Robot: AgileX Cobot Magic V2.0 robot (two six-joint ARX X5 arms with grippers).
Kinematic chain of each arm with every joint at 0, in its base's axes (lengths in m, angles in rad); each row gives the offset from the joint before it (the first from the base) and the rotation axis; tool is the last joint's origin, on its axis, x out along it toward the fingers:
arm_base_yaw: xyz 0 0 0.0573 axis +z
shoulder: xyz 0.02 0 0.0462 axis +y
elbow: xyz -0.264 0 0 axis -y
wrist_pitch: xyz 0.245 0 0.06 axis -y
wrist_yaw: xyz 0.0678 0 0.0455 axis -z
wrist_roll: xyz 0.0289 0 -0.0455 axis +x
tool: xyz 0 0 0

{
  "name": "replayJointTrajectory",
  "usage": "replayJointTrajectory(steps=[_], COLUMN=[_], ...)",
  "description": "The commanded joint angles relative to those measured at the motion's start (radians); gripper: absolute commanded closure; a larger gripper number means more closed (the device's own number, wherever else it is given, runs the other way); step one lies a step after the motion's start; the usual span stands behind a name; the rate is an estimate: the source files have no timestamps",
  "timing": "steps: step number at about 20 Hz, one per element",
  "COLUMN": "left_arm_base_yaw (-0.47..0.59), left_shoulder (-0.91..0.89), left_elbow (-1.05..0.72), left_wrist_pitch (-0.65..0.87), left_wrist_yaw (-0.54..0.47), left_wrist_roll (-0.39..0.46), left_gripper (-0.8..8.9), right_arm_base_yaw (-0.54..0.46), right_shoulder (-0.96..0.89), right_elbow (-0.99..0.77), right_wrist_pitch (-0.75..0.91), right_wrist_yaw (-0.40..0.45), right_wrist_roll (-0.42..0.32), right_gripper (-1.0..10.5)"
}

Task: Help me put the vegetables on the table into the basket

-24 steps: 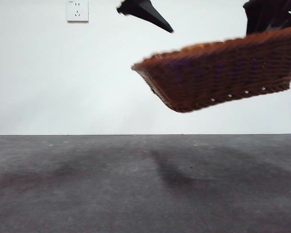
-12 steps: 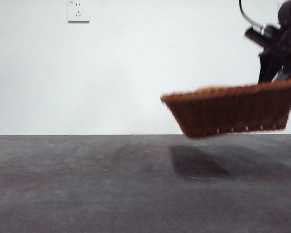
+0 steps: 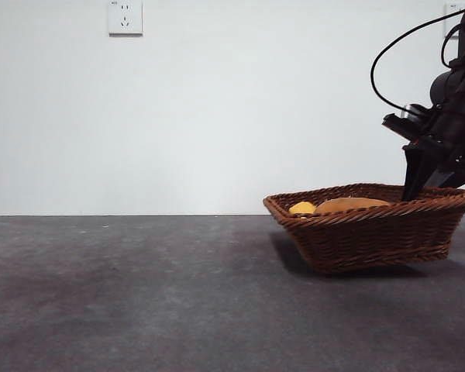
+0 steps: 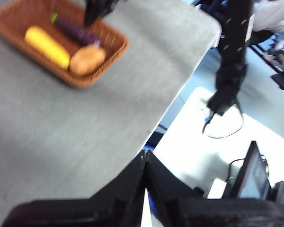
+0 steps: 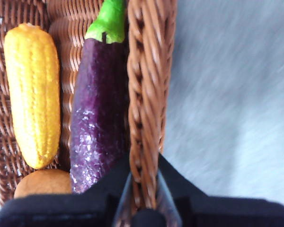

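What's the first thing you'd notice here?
The brown wicker basket on the grey table, at the front view's right side. In it lie the yellow corn, purple eggplant and potato, while the right gripper pinches the basket's rim beside the eggplant.

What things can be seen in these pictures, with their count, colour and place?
Shallow woven wicker basket: one, dark brown, on the table at the front view's right side.
Ribbed corn cob: one, yellow, inside the basket.
Glossy eggplant with green stem: one, dark purple, inside the basket, between cob and rim.
Oval potato: one, brown, inside the basket.
Flat matte table: one, dark grey, under the basket.
Wall sockets: two, white, on the wall.
Right claw: black, shut on the basket's rim.
Left claw: black, shut, holding nothing, away from the basket.
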Motion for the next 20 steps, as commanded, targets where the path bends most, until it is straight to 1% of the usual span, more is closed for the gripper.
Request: replayJointTrajectory(steps=[1,2,3,4,8,10,11,13,14,15,17,18,19,20], left_arm_base_yaw=[-0.002,-0.002,-0.002,-0.002,-0.003,-0.002,-0.002,-0.002,-0.002,-0.002,-0.002,-0.002,-0.002,-0.003], left_shoulder=[-0.05,-0.063,-0.07,-0.077,-0.076,-0.077,-0.076,-0.076,-0.076,-0.076,-0.076,-0.076,-0.076,-0.076], left_elbow=[-0.029,-0.028,-0.028,-0.028,-0.028,-0.028,-0.028,-0.028,-0.028,-0.028,-0.028,-0.028,-0.028,-0.028], left_wrist_pitch=[0.003,0.003,0.003,0.003,0.003,0.003,0.003,0.003,0.003,0.003,0.003,0.003,0.003,0.003], left_wrist_yaw=[-0.03,-0.027,-0.027,-0.027,-0.027,-0.027,-0.027,-0.027,-0.027,-0.027,-0.028,-0.032,-0.063,-0.1], left_wrist_roll=[-0.04,-0.054,-0.062,-0.062,-0.063,-0.07,-0.074,-0.088,-0.088,-0.088,-0.088,-0.087,-0.087,-0.086], left_gripper=[8.2,8.21,8.21,8.21,8.21,8.21,8.21,8.21,8.21,8.2,8.21,8.21,8.21,8.2], right_arm_base_yaw=[-0.018,-0.025,-0.031,-0.037,-0.037,-0.036,-0.036,-0.036,-0.038,-0.038,-0.037,-0.037,-0.037,-0.037], right_shoulder=[0.011,0.013,0.015,0.018,0.047,0.084,0.099,0.106,0.106,0.105,0.101,0.097,0.085,0.064], right_elbow=[0.007,0.007,0.007,0.007,0.007,0.007,0.007,0.007,0.008,0.008,0.008,0.012,0.016,0.016], right_wrist_pitch=[-0.008,-0.018,-0.026,-0.029,-0.038,-0.038,-0.034,-0.04,-0.035,-0.037,-0.036,-0.041,-0.047,-0.047], right_wrist_yaw=[0.025,0.048,0.052,0.035,0.02,-0.011,-0.007,0.03,0.047,0.053,0.058,0.062,0.069,0.073], right_wrist_roll=[-0.027,-0.043,-0.053,-0.057,-0.07,-0.07,-0.076,-0.121,-0.12,-0.118,-0.095,-0.092,-0.087,-0.08], right_gripper=[9.6,9.6,9.6,9.6,9.6,9.6,9.6,9.6,9.4,8.4,3.5,1.9,1.5,1.5])
